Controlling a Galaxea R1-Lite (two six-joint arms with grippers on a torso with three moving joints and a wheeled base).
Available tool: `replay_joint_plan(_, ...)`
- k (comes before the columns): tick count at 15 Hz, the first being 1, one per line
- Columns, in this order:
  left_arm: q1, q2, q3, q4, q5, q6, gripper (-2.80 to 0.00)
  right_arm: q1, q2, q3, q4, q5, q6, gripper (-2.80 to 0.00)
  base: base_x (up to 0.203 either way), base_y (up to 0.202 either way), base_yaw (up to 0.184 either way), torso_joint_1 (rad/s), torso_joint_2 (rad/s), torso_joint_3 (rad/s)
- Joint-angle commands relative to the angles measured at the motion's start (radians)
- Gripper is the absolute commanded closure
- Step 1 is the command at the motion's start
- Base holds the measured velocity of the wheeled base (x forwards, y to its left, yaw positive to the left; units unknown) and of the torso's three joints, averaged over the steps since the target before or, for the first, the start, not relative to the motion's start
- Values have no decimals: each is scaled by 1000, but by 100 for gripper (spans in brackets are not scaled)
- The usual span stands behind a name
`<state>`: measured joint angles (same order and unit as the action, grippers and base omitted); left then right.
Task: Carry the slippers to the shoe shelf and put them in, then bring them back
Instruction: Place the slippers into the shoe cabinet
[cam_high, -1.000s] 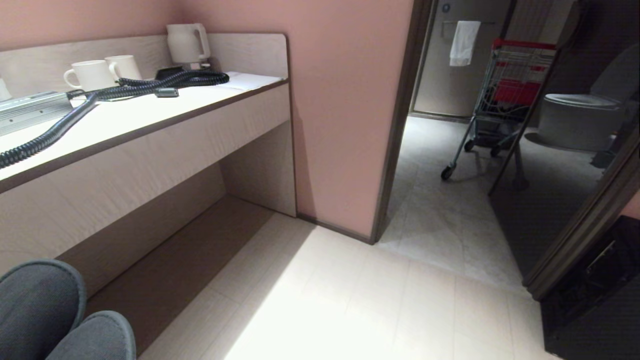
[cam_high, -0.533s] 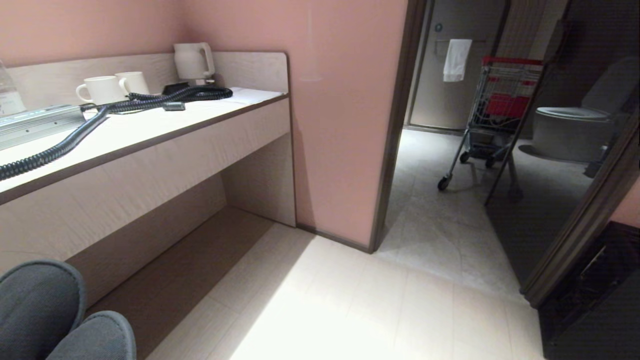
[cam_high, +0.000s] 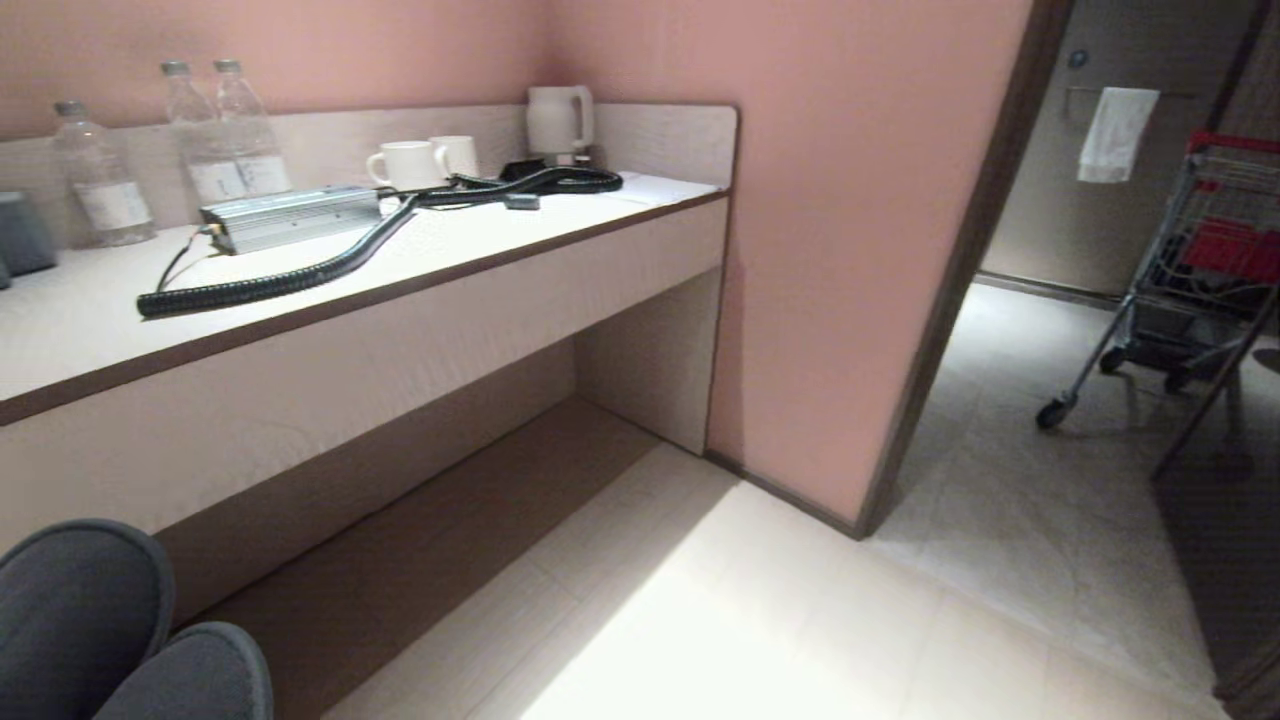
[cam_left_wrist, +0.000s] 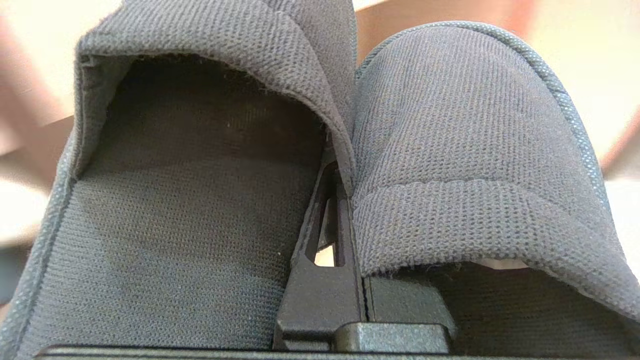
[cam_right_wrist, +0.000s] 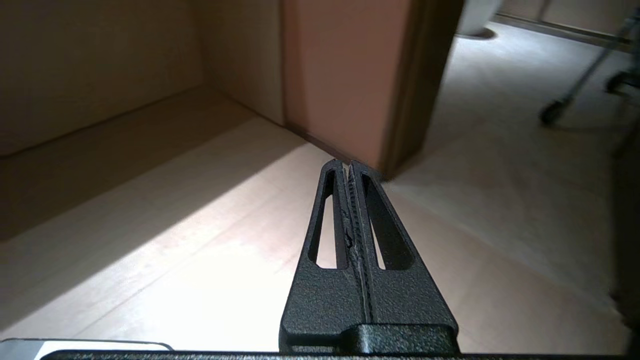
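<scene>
Slippers, a grey-blue fabric pair, are hanging off your left gripper right now. In the left wrist view its fingers are squeezed almost fully together, pinching the two inner edges where the pair meets, w/ one slipper sitting on each side of the fingers. In the head view the rounded toes are poking into the bottom left corner, held out in front of you above the floor.

Handling, as a judgement: they're looking light, soft and floppy. The knit upper is folding over at the opening, so expect sag and swing while you're moving. Not fragile, not slippery; the cloth should be giving decent friction. The best hold is probably where you're gripping now, on the doubled inner edges near the foot openings. A pinch on one thin layer could be slipping loose.

Your right gripper is carrying nothing, its fingers pressed flat together, pointing low over the pale floor near the pink wall corner.

Ahead on the left, a long beige desk is carrying bottles, mugs, a kettle and a black coiled hose, w/ a dark open recess under it. A doorway on the right is showing a shopping cart. No shoe shelf is showing yet.
</scene>
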<state>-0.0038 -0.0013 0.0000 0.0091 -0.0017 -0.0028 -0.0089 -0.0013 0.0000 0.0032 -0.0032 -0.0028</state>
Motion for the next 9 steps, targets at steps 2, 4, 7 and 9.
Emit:
replay_joint_plan(2,-1,0,2,0,0,0,0,0,-2,0,0,0,0,0,2,-11,173,2,1,3)
replay_joint_plan(4,1,0,2,0,0,0,0,0,-2,0,0,0,0,0,-1,-9,174,6,4,3)
replay_joint_plan(7,-1,0,2,0,0,0,0,0,-2,0,0,0,0,0,-1,-10,177,3,1,4)
replay_joint_plan(9,-1,0,2,0,0,0,0,0,-2,0,0,0,0,0,-2,-9,178,0,3,6)
